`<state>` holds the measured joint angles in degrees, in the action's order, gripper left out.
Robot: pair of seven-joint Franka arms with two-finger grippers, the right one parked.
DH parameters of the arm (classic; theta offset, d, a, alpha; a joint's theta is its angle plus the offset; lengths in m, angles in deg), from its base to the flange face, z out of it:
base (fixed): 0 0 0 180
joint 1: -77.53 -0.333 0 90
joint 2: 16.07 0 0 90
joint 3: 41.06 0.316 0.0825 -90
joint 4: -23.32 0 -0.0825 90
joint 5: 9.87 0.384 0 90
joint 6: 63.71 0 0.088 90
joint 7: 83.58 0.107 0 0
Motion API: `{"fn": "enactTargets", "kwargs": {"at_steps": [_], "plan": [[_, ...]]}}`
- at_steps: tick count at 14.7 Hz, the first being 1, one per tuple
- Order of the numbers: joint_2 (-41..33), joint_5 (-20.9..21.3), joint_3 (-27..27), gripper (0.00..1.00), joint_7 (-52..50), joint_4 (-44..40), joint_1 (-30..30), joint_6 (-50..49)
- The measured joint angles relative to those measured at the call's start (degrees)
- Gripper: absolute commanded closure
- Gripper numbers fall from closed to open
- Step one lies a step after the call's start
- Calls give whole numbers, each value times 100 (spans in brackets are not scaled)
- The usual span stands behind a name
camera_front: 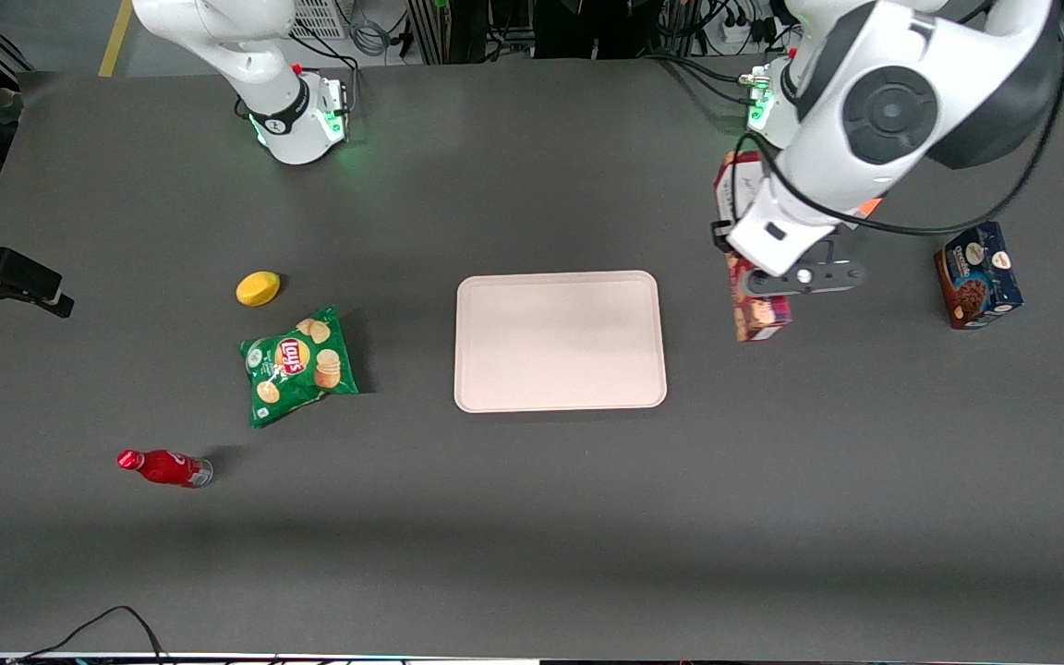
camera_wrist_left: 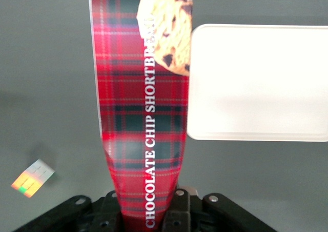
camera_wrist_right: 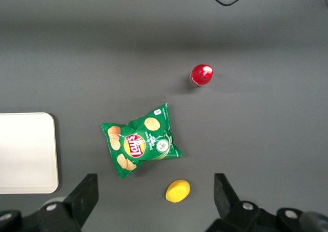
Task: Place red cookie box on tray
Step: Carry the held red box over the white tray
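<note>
Red tartan cardboard marks the red cookie box point(camera_front: 754, 309), which is seen right of centre in the front view, held clear of the table beside the tray point(camera_front: 560, 340) and not yet over it. The gripper point(camera_wrist_left: 154, 211) is clamped near the middle of the box, so a part sticks out on either side of the fingers; in the left wrist view the box point(camera_wrist_left: 143, 114) partly overlaps the pale tray point(camera_wrist_left: 259, 83), whose surface is bare. A slip or a swing is judged the main risk: with the hold taken near the middle, either end could pivot during the move, and the box could be set down across the low rim or half off the tray if released too early. "CHOCOLATE CHIP SHORTBREAD" is printed along the box in white, the last letters being partly lost on a cookie picture. At centre left of the front view a green Lay's chip bag point(camera_front: 296, 365) carries its logo, and at the right a blue-and-brown cookie box point(camera_front: 977, 274) bears writing too small to be read.
</note>
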<state>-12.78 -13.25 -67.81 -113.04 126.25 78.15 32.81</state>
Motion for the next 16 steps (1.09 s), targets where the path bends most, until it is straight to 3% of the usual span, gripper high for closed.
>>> {"fn": "enactTargets", "kwargs": {"at_steps": [6, 16], "plan": [[726, 20, -887, 92, -773, 208, 104, 1229], [2263, 1017, -934, 90, -1298, 352, 270, 2648]]}}
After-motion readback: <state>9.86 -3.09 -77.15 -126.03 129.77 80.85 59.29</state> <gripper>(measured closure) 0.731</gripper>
